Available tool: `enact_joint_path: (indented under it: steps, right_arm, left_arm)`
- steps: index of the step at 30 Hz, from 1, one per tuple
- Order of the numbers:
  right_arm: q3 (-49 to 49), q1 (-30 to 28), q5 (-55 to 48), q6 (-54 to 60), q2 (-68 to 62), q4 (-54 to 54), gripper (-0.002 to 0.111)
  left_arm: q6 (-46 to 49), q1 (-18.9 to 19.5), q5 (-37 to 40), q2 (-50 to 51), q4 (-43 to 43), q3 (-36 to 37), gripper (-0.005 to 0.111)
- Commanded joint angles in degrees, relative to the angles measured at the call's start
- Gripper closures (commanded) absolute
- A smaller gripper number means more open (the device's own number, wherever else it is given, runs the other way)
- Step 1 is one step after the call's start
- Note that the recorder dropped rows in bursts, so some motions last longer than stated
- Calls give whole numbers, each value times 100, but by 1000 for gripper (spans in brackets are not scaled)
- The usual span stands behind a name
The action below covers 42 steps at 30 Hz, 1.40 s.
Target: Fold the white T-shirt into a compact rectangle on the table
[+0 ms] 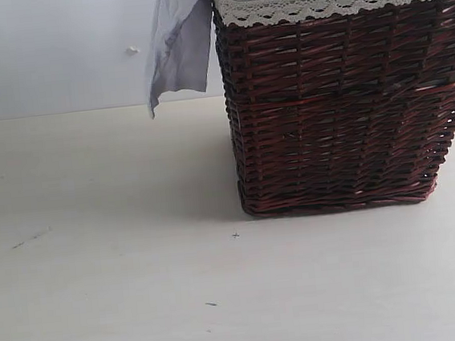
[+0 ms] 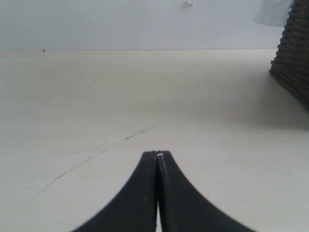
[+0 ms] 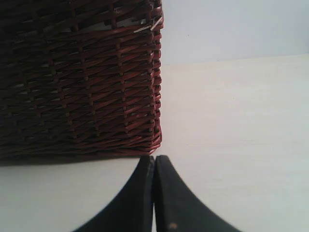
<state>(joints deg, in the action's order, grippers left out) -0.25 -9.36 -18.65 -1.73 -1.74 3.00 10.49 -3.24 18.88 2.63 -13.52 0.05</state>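
Shut grippers well above the table, shirt draped on the basket

Black fingers fill the near edge of each wrist view. The left gripper [image 2: 158, 154] has its jaws pressed flat together with nothing between them, and hangs over bare table [image 1: 102, 295]. The right gripper [image 3: 154, 157] is closed the same way and also holds nothing. Its tips line up with the bottom corner of the basket [image 1: 343, 111] in the wrist view, but they are well above the table and do not touch that corner. Neither gripper shows in the exterior view.

The basket is dark red-brown wicker and stands on the right half of the table, toward the far edge. A lace-trimmed liner [image 1: 332, 1] folds over its rim.

The white T-shirt [image 1: 176, 42] is not on the table. A flap of it hangs over the basket's top left corner and down the outside, and its lower end stops above the table's far edge, in front of the pale wall [image 1: 47, 51]. No lettering shows on this flap, and the rest of the shirt is cut off at the top of the picture. The left wrist view catches the same flap at its upper edge, beside the wicker.

A few small dark specks [image 1: 210, 304] mark the table toward the near edge.
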Motion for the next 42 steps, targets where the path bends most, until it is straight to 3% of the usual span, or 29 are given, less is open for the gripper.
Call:
enact_joint_path:
  steps: [1,22,31,37,42]
  right_arm:
    - [25,0,93,1,30,-19,108]
    - [25,0,93,1,30,-16,108]
    - [25,0,116,17,30,-172,108]
    - [25,0,236,113,30,-300,108]
    - [25,0,1269,119,30,-459,108]
  left_arm:
    - [-27,-25,-26,5,-76,-5,107]
    - [-16,-25,-56,5,-31,-5,107]
    - [97,-25,-1393,5,-421,-5,107]
    - [97,-25,-1446,5,-425,-5,107]
    - [39,-25,-1582,5,-900,-5,107]
